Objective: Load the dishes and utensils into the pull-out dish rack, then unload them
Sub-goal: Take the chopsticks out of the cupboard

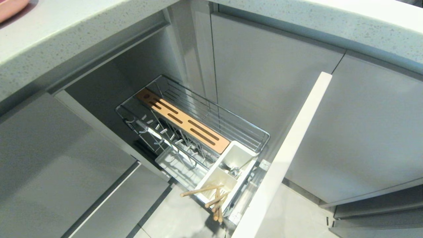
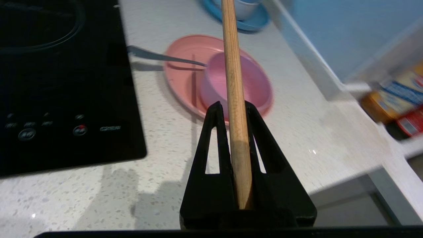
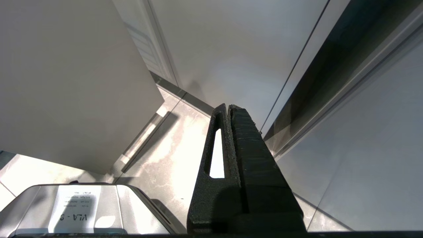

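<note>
Closest to the robot, the pull-out dish rack [image 1: 198, 132] was slid all the way out, its pale front panel [image 1: 287, 155] standing at the near end. Right behind that panel sat the white utensil box [image 1: 228, 172]. A few wooden chopsticks [image 1: 214, 198] poked out of its nearer compartment, leaning over the edge toward the floor, and something silvery lay in the farther compartment, too small to make out properly. Past the box ran the slotted wood strip [image 1: 183, 120], with the upright wire prongs [image 1: 158, 132] alongside it, no dishes standing in them.

The right gripper [image 3: 228, 109] hung down low by the cabinet fronts, pointing roughly level, jaws pressed together with nothing between them.

Up on the speckled countertop [image 2: 314, 132] was where the action was. The left gripper [image 2: 233, 105] had its jaws clamped tight on a single chopstick [image 2: 233, 72], which ran straight out lengthwise between the fingers and well past the tips. It hovered over the counter, just this side of the pink plate [image 2: 181, 62]. The pink bowl [image 2: 238, 82] sat on that plate, and the fork-like utensil [image 2: 165, 58] lay with one end on the plate by the bowl and the other end sticking out toward the black cooktop [image 2: 66, 79]. Farther back was a blue plate [image 2: 254, 21] with a pale bowl on it.
</note>
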Robot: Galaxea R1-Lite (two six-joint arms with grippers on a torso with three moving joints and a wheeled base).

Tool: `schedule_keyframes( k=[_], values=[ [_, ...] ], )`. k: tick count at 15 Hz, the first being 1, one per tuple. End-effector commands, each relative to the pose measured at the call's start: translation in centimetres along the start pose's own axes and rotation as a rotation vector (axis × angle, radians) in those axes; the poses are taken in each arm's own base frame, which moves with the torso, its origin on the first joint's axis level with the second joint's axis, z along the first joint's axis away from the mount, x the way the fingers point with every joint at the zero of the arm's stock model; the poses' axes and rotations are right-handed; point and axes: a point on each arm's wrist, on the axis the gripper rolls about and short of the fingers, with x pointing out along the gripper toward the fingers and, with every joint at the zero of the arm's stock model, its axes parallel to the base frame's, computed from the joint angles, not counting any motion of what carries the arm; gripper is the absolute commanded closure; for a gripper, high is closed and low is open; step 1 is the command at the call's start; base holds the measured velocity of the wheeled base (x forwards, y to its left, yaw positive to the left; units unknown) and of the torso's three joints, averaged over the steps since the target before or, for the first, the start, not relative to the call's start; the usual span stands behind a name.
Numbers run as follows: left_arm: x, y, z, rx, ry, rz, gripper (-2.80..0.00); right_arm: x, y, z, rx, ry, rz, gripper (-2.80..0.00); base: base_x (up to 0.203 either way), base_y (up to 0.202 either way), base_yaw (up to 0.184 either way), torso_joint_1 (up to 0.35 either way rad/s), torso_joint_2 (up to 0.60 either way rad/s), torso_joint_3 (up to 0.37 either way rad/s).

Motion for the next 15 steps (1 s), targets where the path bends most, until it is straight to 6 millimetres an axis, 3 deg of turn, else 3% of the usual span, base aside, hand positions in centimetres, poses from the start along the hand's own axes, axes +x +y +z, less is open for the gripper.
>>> schedule_keyframes(
  k=[1, 6, 15],
  values=[
    [2.0, 0.9, -0.7, -0.041, 0.022, 0.096, 0.00, 0.0, 0.0, 0.0, 0.000, 0.001, 0.001, 0.00, 0.000, 0.000, 0.000, 0.000, 0.00, 0.000],
    [8.0, 3.6, -1.7, -0.135, 0.136, 0.214, 0.00, 0.0, 0.0, 0.0, 0.000, 0.001, 0.001, 0.00, 0.000, 0.000, 0.000, 0.000, 0.00, 0.000],
    [13.3, 4.7, -2.6, -0.360, 0.315, -0.093, 0.00, 0.0, 0.0, 0.0, 0.000, 0.001, 0.000, 0.00, 0.000, 0.000, 0.000, 0.000, 0.00, 0.000]
  ],
)
